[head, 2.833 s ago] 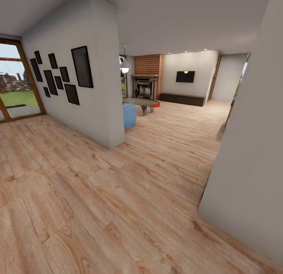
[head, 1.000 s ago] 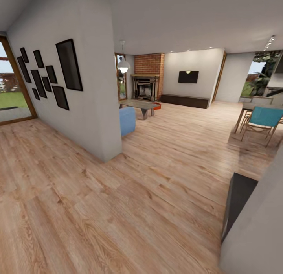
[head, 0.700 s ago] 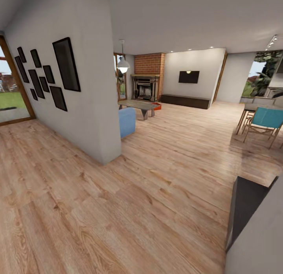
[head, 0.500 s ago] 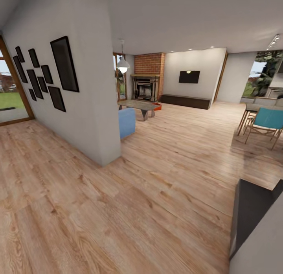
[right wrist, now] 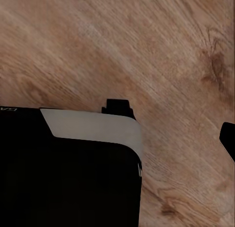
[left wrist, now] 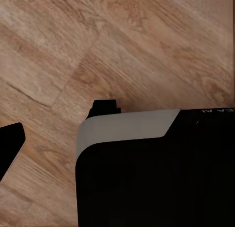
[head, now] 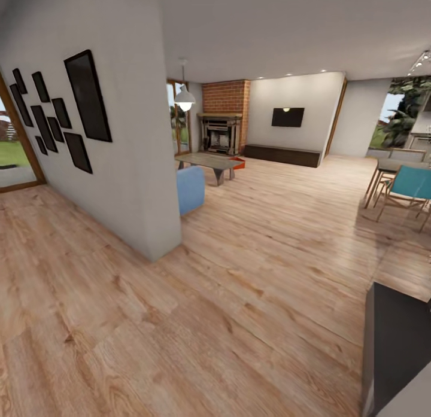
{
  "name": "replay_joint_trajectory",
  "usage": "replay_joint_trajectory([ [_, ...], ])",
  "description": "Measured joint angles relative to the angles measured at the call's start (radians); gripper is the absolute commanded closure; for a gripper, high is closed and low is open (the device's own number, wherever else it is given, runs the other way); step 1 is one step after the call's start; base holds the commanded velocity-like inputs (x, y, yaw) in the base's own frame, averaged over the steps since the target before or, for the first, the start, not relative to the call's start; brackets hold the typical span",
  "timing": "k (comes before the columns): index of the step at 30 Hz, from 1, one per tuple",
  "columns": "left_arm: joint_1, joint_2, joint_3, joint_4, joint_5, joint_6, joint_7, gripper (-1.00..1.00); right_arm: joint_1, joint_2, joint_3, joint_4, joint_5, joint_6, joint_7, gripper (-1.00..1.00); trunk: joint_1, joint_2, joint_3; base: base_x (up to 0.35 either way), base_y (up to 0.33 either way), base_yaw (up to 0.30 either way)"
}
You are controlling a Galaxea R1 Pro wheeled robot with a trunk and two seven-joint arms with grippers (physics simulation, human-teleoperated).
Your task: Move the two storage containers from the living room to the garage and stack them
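I look across a light wood-plank floor into the living room. At far centre stand a red brick fireplace wall and a grey low table, with one orange-red shallow storage container on the floor just beside the table's right end. A blue sofa end sits behind the white partition wall at left, which carries black frames. A teal chair stands at far right. Both wrist views show plank flooring under dark housings; I cannot tell whether either gripper is released or clenched.
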Motion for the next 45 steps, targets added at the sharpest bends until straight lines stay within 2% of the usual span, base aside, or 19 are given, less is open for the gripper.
replay_joint_trajectory([
  [24, 0.0, 0.0, 0.0, 0.0, 0.0, 0.0, 0.0, -1.0, 0.0, 0.0, 0.0, 0.0, 0.002, 0.0, 0.0, -1.0, 0.0, 0.0, 0.0, 0.319, 0.0, -0.22],
  [45, 0.0, 0.0, 0.0, 0.0, 0.001, 0.0, 0.0, -1.0, 0.0, 0.0, 0.0, 0.0, 0.002, 0.001, 0.0, -1.0, 0.0, 0.0, 0.0, 0.319, 0.0, -0.014],
])
